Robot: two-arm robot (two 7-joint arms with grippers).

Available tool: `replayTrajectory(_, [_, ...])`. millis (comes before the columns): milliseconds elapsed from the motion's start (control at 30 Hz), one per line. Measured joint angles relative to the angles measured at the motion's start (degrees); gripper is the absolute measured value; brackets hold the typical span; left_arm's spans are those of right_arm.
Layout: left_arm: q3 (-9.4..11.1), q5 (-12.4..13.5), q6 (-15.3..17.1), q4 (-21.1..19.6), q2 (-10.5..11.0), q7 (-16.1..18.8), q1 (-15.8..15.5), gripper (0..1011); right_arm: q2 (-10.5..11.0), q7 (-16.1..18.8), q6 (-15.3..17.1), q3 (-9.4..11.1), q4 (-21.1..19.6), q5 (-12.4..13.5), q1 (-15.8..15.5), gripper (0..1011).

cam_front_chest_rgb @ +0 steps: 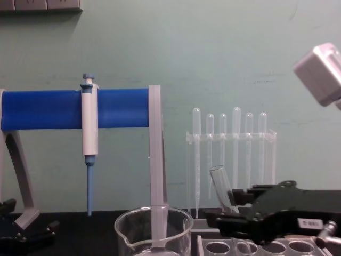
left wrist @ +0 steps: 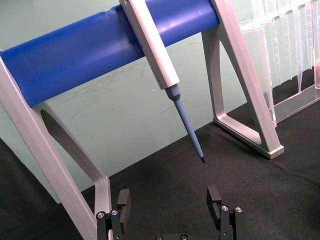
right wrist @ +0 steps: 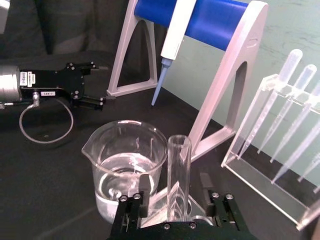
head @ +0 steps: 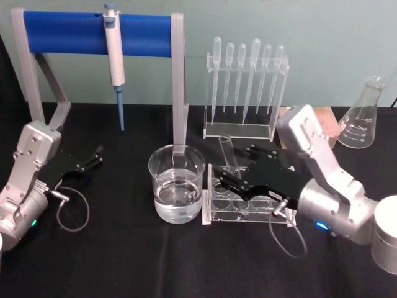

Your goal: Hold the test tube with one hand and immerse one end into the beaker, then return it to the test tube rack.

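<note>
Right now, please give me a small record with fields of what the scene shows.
test tube: tilted, standing in the clear rack, right of the beaker
beaker: upright, partly filled with clear liquid
right gripper: jaws on either side of the tube, apparently not yet closed
left gripper: open, idle, far left on the table
pipette: hanging on the blue stand

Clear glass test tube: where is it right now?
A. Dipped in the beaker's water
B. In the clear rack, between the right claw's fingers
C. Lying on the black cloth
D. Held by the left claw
B: the clear glass test tube stands tilted in the clear rack, between the right claw's fingers, beside the wide glass beaker.
</note>
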Motion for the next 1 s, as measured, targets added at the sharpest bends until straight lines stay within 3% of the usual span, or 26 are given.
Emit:
replayTrajectory(100, [0.0,0.0,0.0,0.0,0.0,0.0,0.0,1000,1.2,-0.7,1.3,1.4,-3.0,0.0,-2.3,703])
replayTrajectory(133, [0.0,0.0,0.0,0.0,0.0,0.0,0.0,1000,1.6,-1.0,1.7,1.9,-3.9,0.1,-3.1,703])
replayTrajectory(333, [0.0,0.0,0.0,0.0,0.0,0.0,0.0,1000,4.5,-3.7,5.1,7.2,-10.7,0.8,-9.5,890])
replayTrajectory(367, [0.0,0.0,0.0,0.0,0.0,0.0,0.0,1000,5.0,-4.9,5.7,9.0,-11.9,0.8,-11.2,922])
replayTrajectory(500, [0.0,0.0,0.0,0.0,0.0,0.0,0.0,1000,5.2,-8.2,6.4,12.9,-12.8,0.2,-14.7,1002])
replayTrajectory(600, [0.0,0.0,0.0,0.0,0.0,0.0,0.0,1000,4.7,-11.6,6.9,14.2,-11.6,-2.0,-15.8,1000])
replayTrajectory(733, [0.0,0.0,0.0,0.0,0.0,0.0,0.0,1000,2.0,-16.5,2.3,16.0,-8.5,-4.5,-17.2,1000])
replayTrajectory(767, [0.0,0.0,0.0,0.0,0.0,0.0,0.0,1000,0.5,-18.8,-0.4,16.8,-7.3,-5.3,-17.9,1002])
replayTrajectory(900, [0.0,0.0,0.0,0.0,0.0,0.0,0.0,1000,-3.0,-23.7,-6.0,18.4,-4.6,-7.2,-19.0,1000])
replayTrajectory(1000, [0.0,0.0,0.0,0.0,0.0,0.0,0.0,1000,-5.0,-25.9,-8.3,18.6,-2.4,-8.6,-19.1,1000])
